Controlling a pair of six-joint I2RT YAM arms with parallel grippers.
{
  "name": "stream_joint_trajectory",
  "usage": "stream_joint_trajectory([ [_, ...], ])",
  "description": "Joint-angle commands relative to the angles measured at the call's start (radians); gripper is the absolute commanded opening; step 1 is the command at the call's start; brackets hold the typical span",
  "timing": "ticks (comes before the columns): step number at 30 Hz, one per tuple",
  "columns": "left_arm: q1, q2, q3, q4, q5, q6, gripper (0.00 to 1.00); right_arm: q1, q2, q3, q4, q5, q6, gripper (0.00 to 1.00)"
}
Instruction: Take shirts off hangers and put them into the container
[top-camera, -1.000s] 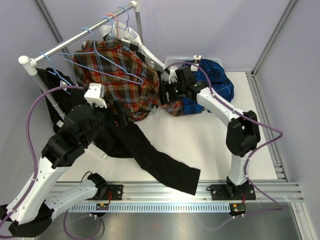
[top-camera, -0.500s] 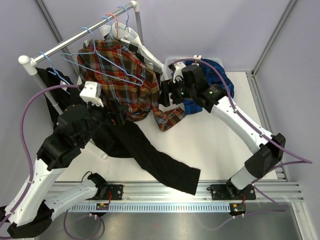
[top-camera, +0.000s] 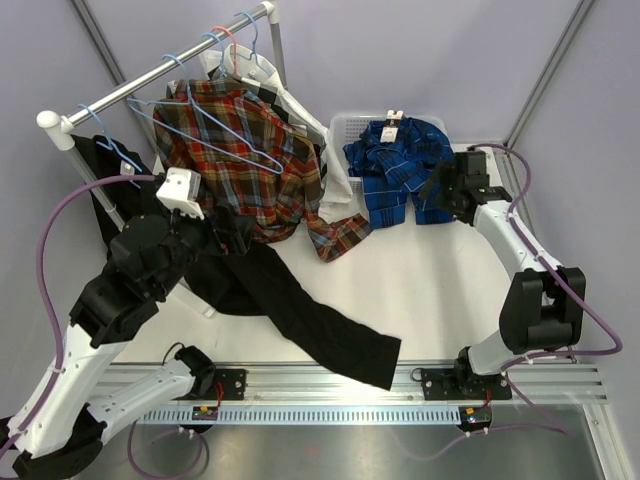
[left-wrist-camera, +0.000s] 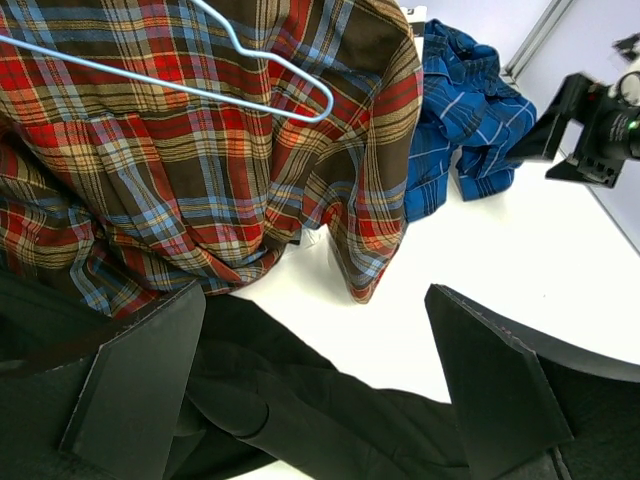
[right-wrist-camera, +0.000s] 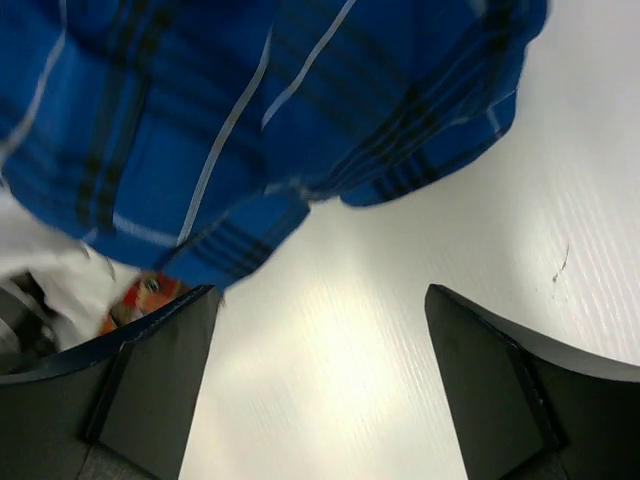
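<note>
Two-arm check: noted left gripper (left-wrist-camera: 315, 295) and right gripper (right-wrist-camera: 320, 300) both spread wide, empty; found blue plaid shirt (top-camera: 405, 165) heaped in container (top-camera: 345, 121), spilling over its near rim; judged red-orange plaid shirt (top-camera: 245, 170), left of container by light blue hanger (top-camera: 215, 135), soft, light, limp, best pinched at shoulder fold, away from wire.

Walls (top-camera: 420, 60): plain pale lavender-grey panels at rear and both sides. Grey metal struts (top-camera: 546, 82) slant up at corners. Counter (top-camera: 440, 290): white, matte, evenly lit. Aluminium extrusion (top-camera: 330, 378) along near edge, bright glare patch on it. Brushed metal sheet (top-camera: 350, 445) below. Garment rail (top-camera: 150, 78): shiny tube, white end cap, rear left.
</note>
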Motion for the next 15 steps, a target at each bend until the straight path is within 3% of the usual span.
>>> stream_joint_trajectory([
  [1,0.002,-0.006,-0.002,0.041,0.019,-0.009,0.99,-0.083,-0.014,-0.015,0.206,-0.074,0.117,0.95],
  [8,0.002,0.043,0.016,0.05,-0.02,-0.041,0.99,-0.333,0.114,-0.024,0.427,-0.273,0.235,0.98],
  [15,0.002,0.097,0.047,0.048,-0.053,-0.066,0.99,-0.356,0.287,0.024,0.546,-0.431,0.183,0.99],
])
